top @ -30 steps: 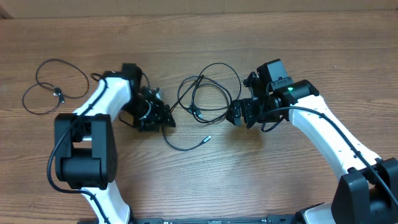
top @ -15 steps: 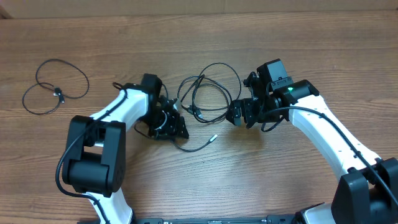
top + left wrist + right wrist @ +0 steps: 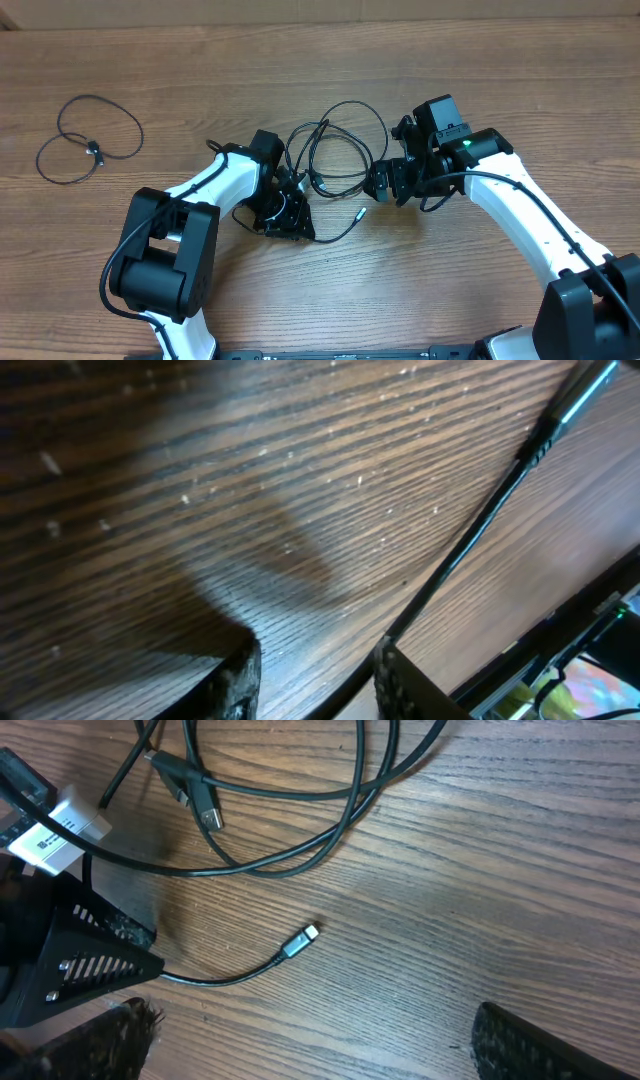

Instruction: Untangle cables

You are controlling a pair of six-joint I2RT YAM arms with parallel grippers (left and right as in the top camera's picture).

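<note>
Where the counter (image 3: 480, 80) carries them, tangled cables (image 3: 335, 150) lie centre; spare coil (image 3: 85, 145) at ten o'clock; left gripper (image 3: 290, 218) jaws part-open, strand (image 3: 470, 530) beside one finger, unpinched; right gripper (image 3: 380, 186) at three o'clock, jaws wide, empty.

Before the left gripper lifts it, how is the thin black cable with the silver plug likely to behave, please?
Probably floppy: the cable lies in a loose curve and would sag. Likely light, being far thinner than the left gripper. Its free plug may dangle and swing.
</note>
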